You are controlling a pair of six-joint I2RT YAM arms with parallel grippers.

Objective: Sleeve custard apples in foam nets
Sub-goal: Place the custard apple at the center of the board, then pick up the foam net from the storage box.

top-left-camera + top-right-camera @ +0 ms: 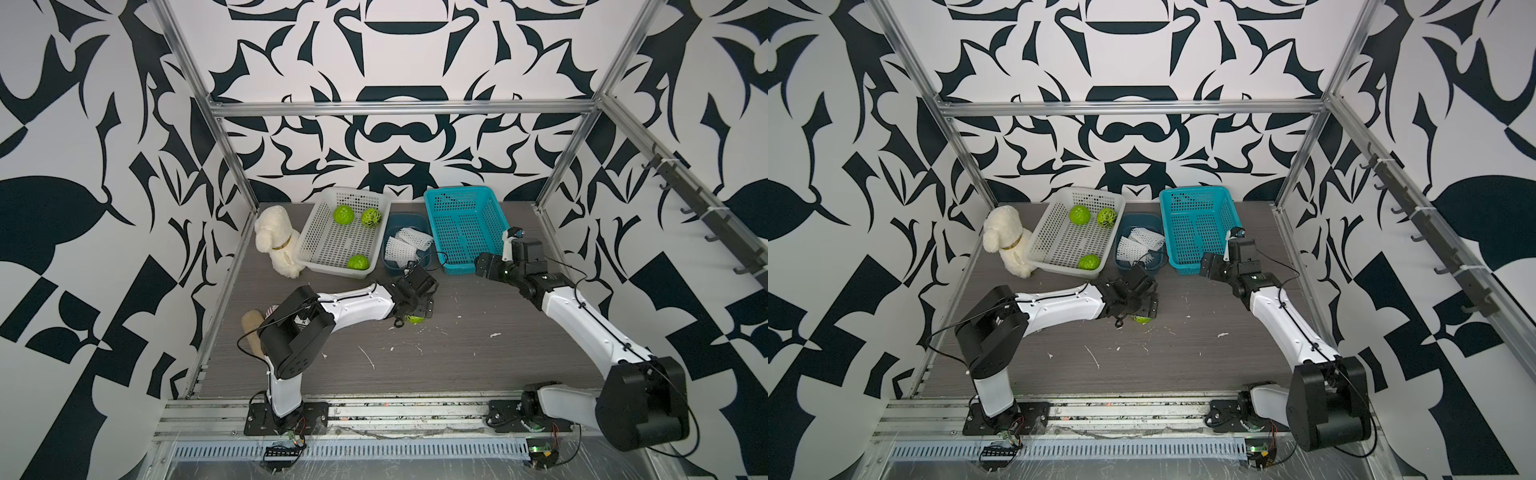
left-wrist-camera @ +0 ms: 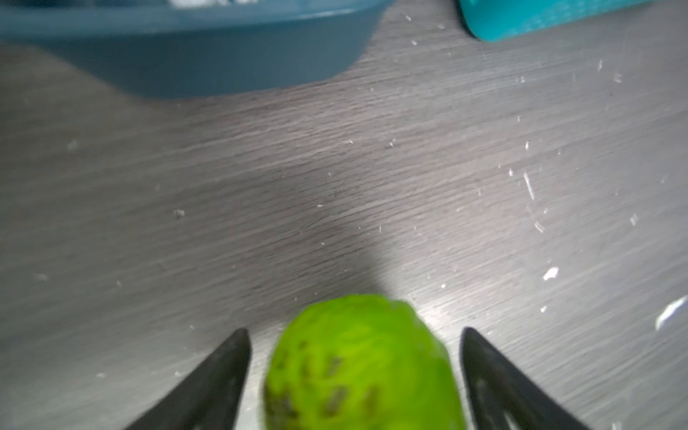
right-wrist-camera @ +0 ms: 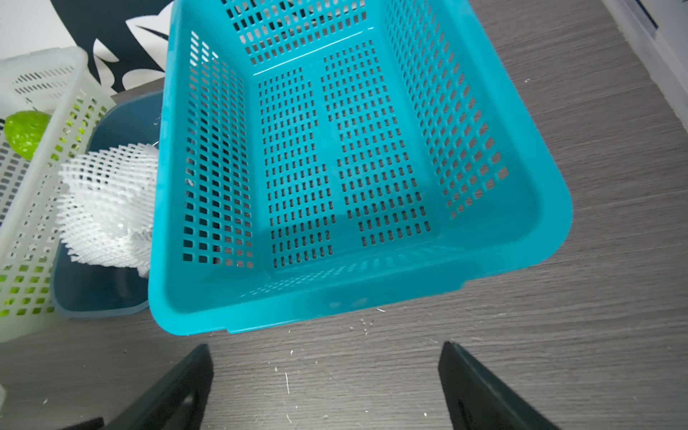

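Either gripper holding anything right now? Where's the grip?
Nothing held. Left gripper stands open around the bumpy green custard apple on the table, gaps both sides. Right gripper is open and empty.

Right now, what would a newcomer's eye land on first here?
First, the loud black-and-white patterned walls around the cell. Then the bright green custard apple on the grey table, straddled by the open left pincer. At the back, an empty teal basket stands beside the white foam nets heaped in a dark blue tub.
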